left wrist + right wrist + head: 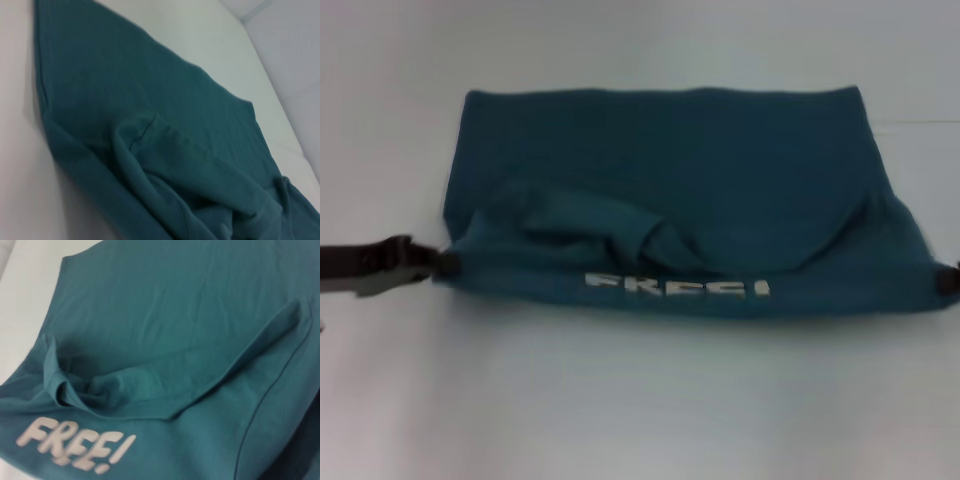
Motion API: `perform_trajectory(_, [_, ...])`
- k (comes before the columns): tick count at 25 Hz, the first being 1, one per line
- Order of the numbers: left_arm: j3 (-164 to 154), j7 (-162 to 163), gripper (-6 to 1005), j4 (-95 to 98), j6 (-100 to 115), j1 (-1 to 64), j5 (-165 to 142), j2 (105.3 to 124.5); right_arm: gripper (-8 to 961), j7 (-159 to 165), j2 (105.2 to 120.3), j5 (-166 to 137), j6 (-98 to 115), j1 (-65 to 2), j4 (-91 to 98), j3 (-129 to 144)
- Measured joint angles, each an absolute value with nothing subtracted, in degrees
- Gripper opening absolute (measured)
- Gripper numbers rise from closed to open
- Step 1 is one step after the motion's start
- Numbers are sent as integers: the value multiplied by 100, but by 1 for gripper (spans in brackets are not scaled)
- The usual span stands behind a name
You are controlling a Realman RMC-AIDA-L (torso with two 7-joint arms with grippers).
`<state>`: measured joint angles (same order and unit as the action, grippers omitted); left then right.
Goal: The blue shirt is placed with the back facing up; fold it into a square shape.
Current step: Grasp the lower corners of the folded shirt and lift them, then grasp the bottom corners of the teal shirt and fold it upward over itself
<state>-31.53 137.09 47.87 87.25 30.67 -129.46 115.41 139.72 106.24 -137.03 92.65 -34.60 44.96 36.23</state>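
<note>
The left gripper [442, 263] comes in low from the left edge of the head view, arm reaching nearly level, its dark tip pressed right against the near left corner of the blue shirt [670, 170]. Its fingers are shut. Over on the other side, the right gripper [948, 279] barely shows, a dark tip at the shirt's near right corner, touching the cloth; its fingers cannot be made out.
</note>
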Motion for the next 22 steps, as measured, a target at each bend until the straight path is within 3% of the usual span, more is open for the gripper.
perform_trajectory(6, [-2412,13666,7,4991,10340,3001,-13812,11381,51,13940,10496,-13809,10180,-3146,4536,3451])
perform_trajectory(14, [-2399,13593,6,5212,11321,2853,-14623,11416,50,13655,10595,-14057,11214,-2946,4523,3491])
perform_trajectory(22, [-2281,13814,6,5192,11065,3196,-14640,11300,50,13689,10543,-14014,10793,-3263,4507,2905])
